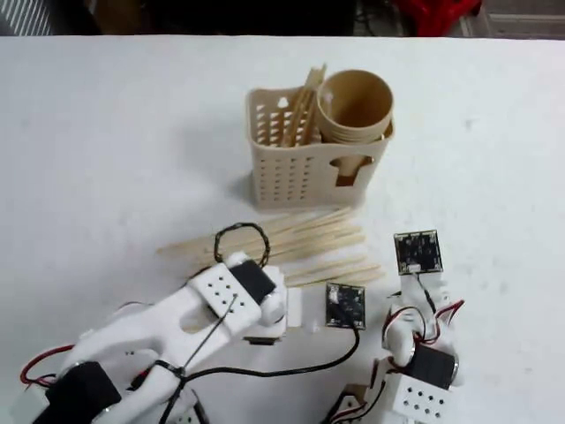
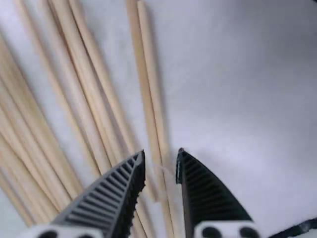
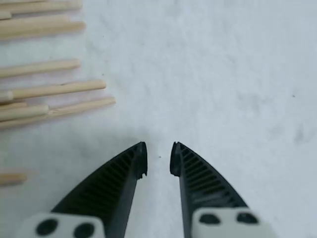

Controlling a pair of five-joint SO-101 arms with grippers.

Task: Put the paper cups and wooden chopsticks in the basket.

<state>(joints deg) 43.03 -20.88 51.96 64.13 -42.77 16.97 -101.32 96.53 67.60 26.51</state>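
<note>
- left tool [image 2: 161, 157] is open just a crack, tips straddling one pair of the loose chopsticks [image 2: 148, 89] on the table [image 2: 237, 74], looks lined up to pinch it
- right tool [image 3: 158, 151] is narrow too, holding nothing, hanging over bare table beside the stick ends, probably just keeping clear
- basket [image 1: 291, 177] sits upper centre in the high view, with the cups [image 1: 355, 104] already stacked inside; the loose pile lies just below it

White table [image 1: 106, 132] w/ basket [image 1: 291, 181] & loose chopsticks [image 1: 305, 240].
</note>
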